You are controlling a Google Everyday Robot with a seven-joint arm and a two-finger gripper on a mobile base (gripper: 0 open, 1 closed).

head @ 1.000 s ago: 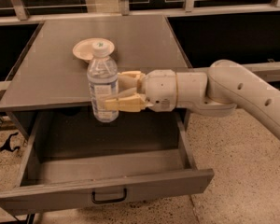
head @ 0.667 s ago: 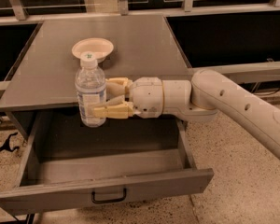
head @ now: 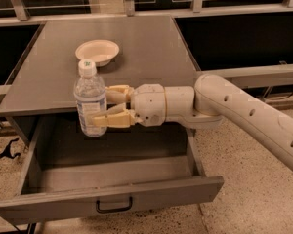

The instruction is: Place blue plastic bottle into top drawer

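Observation:
The blue plastic bottle (head: pixel 90 99) is a small clear bottle with a white cap, held upright. My gripper (head: pixel 103 107) reaches in from the right and is shut on the bottle's lower body, one beige finger behind it and one in front. The bottle hangs at the cabinet's front edge, above the back left part of the open top drawer (head: pixel 107 196). The drawer is pulled out, with a dark loop handle (head: pixel 114 205) on its front panel; the part of its inside that shows holds nothing.
A beige shallow bowl (head: pixel 97 51) sits on the grey cabinet top (head: pixel 151 57), behind the bottle. My white arm (head: pixel 244 111) crosses the cabinet's right front corner. Speckled floor lies to the right; dark cables show at the left.
My gripper has carried the bottle to the left and slightly down, from the cabinet's front middle to above the drawer's back left part.

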